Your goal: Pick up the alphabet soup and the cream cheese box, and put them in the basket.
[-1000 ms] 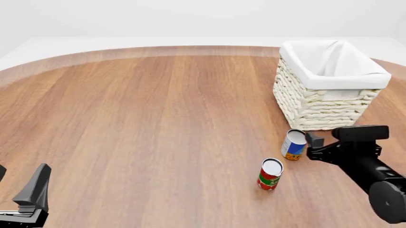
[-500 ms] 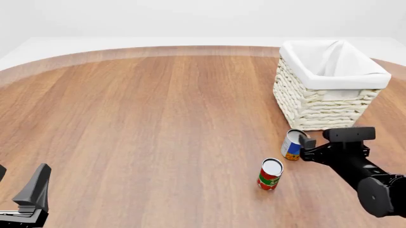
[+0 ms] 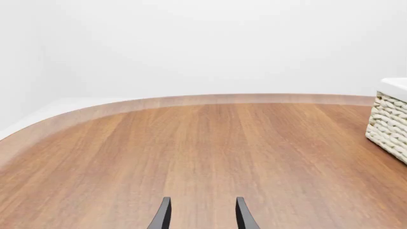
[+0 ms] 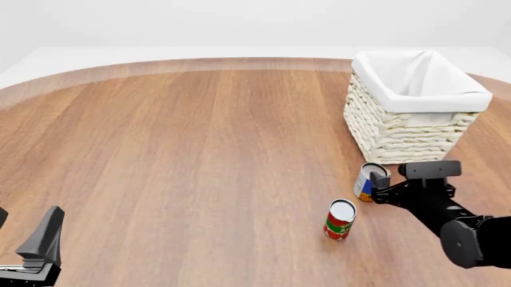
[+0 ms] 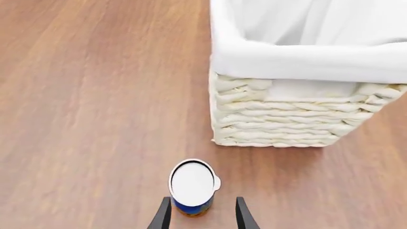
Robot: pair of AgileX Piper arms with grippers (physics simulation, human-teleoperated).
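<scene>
The alphabet soup [image 4: 367,180] stands upright on the table just in front of the basket [image 4: 399,128]; in the right wrist view the alphabet soup [image 5: 192,185] shows its white top. My right gripper [image 4: 377,180] is open and level with the can, and its fingertips [image 5: 163,215] reach either side of the can's base without gripping it. The basket [image 5: 286,124] stands just beyond. My left gripper [image 4: 24,232] is open over bare wood at the near left corner, and the left wrist view shows the left gripper [image 3: 202,217] holding nothing. The cream cheese box is out of view.
A red and green labelled can [image 4: 340,219] stands upright a little nearer and to the left of the soup can. The basket's woven wall [image 3: 389,126] shows at the edge of the left wrist view. The round wooden table [image 4: 183,149] ends in a curved far edge.
My right gripper has slid left toward the soup can until its fingers flank it. The cans, the basket and the left arm have not moved.
</scene>
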